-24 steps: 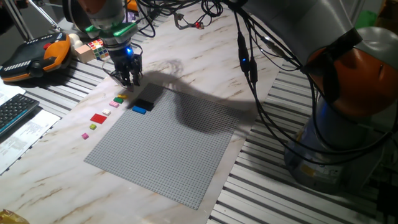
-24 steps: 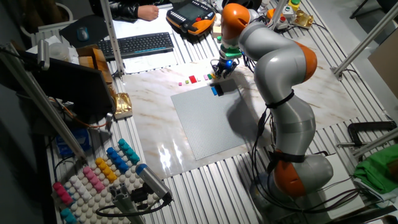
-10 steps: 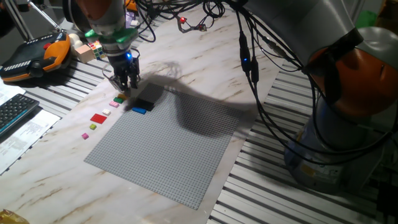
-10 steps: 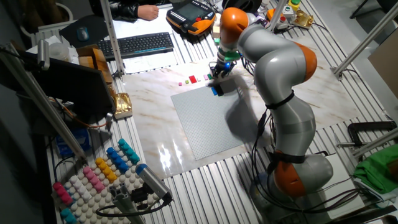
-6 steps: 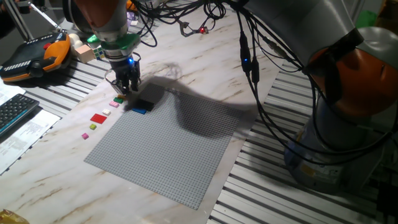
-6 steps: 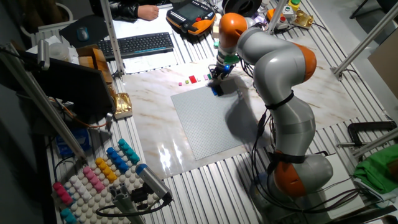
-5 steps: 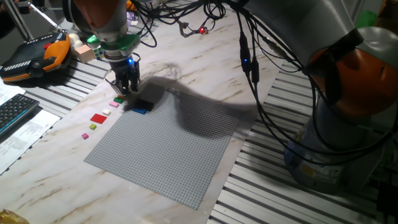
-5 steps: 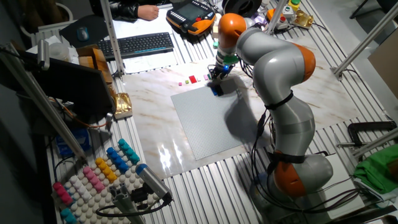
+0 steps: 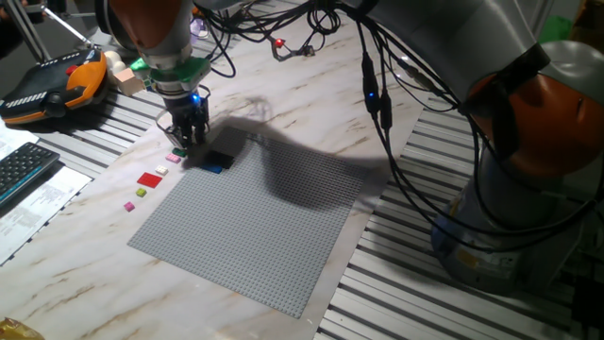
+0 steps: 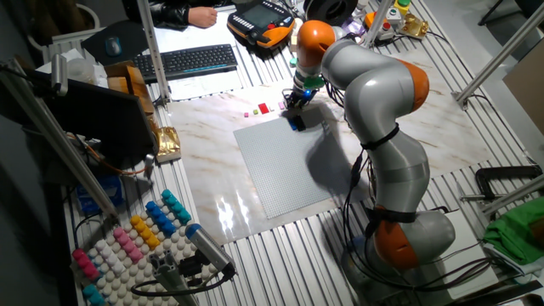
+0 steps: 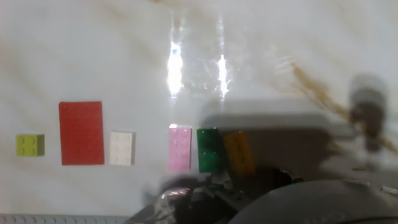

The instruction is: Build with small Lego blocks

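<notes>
Small Lego blocks lie in a row on the marble table left of the grey baseplate. The hand view shows a yellow-green square, a red rectangle, a white block, a pink block, a green block and an orange-yellow block. A black block and a blue block sit on the plate's far corner. My gripper hangs low over the pink, green and orange end of the row, fingers slightly apart with nothing between them. Its fingertips are a dark blur at the bottom of the hand view.
An orange and black teach pendant and a keyboard lie left of the table. Black cables hang over the plate's far side. A rack of coloured pegs stands at the other end.
The gripper has moved left and down, from beside the plate's corner to low over the row of loose blocks. The blocks have not moved.
</notes>
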Controlling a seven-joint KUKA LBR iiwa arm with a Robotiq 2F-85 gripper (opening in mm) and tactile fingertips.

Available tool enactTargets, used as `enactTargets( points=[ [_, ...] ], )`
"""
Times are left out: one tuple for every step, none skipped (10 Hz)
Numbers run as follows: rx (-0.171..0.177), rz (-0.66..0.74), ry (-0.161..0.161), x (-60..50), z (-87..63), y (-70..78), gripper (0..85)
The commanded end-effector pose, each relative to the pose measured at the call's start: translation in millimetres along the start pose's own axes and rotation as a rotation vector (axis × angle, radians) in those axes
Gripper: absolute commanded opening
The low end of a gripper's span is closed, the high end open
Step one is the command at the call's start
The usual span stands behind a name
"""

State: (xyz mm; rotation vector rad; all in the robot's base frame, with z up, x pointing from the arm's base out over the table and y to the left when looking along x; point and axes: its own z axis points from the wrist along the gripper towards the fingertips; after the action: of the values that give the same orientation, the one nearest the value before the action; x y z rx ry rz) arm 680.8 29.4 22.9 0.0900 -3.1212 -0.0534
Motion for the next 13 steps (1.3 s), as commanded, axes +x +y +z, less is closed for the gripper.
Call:
enactTargets(
  points=[
    [0.001, -0.002, 0.000, -4.5, -0.5, -0.3, 43.3],
    [-0.002, -0.006, 0.000, -8.2, 0.9, -2.1, 43.3],
    [-0.001, -0.011, -0.002, -10.8, 2.2, -2.4, 43.0],
    [-0.002, -0.014, 0.000, -14.8, 1.5, -2.8, 43.0],
    [-0.005, -0.016, 0.000, -17.1, 1.3, -3.6, 42.0],
    [-0.006, -0.016, -0.002, -18.5, 2.1, -4.0, 40.3],
    [-0.014, -0.016, -0.002, -18.9, 2.7, -3.8, 35.7],
    [-0.014, -0.016, -0.001, -18.8, 2.3, -3.3, 31.7],
    [-0.017, -0.019, 0.004, -18.7, 2.1, -3.3, 28.0],
    [-0.024, -0.019, 0.009, -18.4, 1.6, -3.2, 22.3],
    [-0.027, -0.021, 0.018, -17.7, 0.6, -3.0, 14.7],
    [-0.025, -0.016, 0.023, -15.3, -2.5, -2.5, 14.7],
    [-0.025, -0.002, 0.029, -12.2, -7.1, -2.1, 14.3]
  ],
)
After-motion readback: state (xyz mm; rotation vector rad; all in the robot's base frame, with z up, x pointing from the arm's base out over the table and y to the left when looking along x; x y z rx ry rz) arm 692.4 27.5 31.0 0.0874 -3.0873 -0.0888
